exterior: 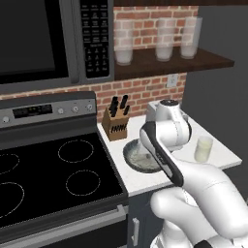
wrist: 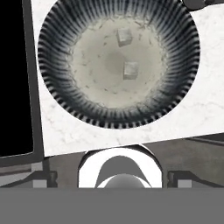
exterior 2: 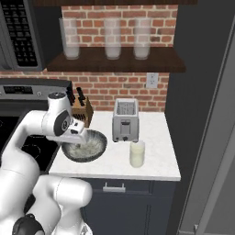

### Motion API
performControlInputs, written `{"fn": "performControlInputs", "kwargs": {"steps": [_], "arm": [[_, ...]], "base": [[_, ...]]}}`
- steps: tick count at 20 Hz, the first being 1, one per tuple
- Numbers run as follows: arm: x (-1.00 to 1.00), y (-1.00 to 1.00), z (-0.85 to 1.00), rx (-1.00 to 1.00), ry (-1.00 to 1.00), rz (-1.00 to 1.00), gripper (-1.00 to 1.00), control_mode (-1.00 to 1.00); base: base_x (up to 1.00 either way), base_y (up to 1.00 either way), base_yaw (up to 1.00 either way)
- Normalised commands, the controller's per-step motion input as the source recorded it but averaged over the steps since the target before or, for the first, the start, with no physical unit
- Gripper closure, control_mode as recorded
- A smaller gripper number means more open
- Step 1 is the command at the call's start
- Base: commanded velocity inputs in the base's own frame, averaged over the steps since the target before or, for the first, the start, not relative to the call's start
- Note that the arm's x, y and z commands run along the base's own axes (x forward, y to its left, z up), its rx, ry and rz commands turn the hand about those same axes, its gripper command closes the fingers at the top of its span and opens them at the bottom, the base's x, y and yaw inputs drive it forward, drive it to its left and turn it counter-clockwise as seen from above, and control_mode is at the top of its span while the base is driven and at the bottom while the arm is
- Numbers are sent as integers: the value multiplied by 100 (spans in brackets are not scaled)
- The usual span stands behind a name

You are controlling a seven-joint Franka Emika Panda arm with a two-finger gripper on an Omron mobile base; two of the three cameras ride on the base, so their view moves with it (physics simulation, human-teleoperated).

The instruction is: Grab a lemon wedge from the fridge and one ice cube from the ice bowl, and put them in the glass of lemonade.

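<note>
Ice bowl (wrist: pixel 119 65) sits straight below your hand, dark ribbed wall around a pale speckled floor, and two ice cubes lie on that floor apart from each other: one (wrist: pixel 131 70) near the middle, the other (wrist: pixel 124 36) a bit further ahead of the hand. In the side views the bowl (exterior 2: pixel 87 146) rests on the white counter (exterior 2: pixel 156 160) with the wrist hanging over its near rim. Gripper fingertips are visible at the bottom left and right edges of the hand view, and the jaws stand fully open, holding nothing. The glass of lemonade (exterior 2: pixel 137 153) stands on the counter off to one side of the hand, past the bowl, just in front of the toaster (exterior 2: pixel 125 120); knife block (exterior 2: pixel 84 111) is behind the bowl against the brick wall, stove (exterior: pixel 43 174) on the hand's other side. The fridge (exterior 2: pixel 206 114) is the dark tall mass beyond the glass, door looks shut; no lemon wedge to be seen. You're on the ice step, looks like the approach, nothing picked yet. Next, I'd say drop straight down onto the centre cube, line the open jaws across its flat sides and close gently; it's small and likely slippery, so keep clear of the second cube.
</note>
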Motion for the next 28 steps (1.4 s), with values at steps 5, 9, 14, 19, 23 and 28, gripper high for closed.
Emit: {"fn": "performControlInputs", "kwargs": {"steps": [5,9,14,19,23,28], "arm": [[36,1,-20,-2,15,0,-100,-100],[33,0,-10,0,8,0,-100,-100],[24,0,-25,0,1,0,-100,-100],[17,0,-39,0,0,0,-100,-100],[11,0,-28,0,-2,0,-100,-100],[25,-1,-4,0,0,0,-100,-100]], "base": [[0,0,0],[0,0,0],[0,0,0],[0,0,0],[0,0,0],[0,0,0]]}}
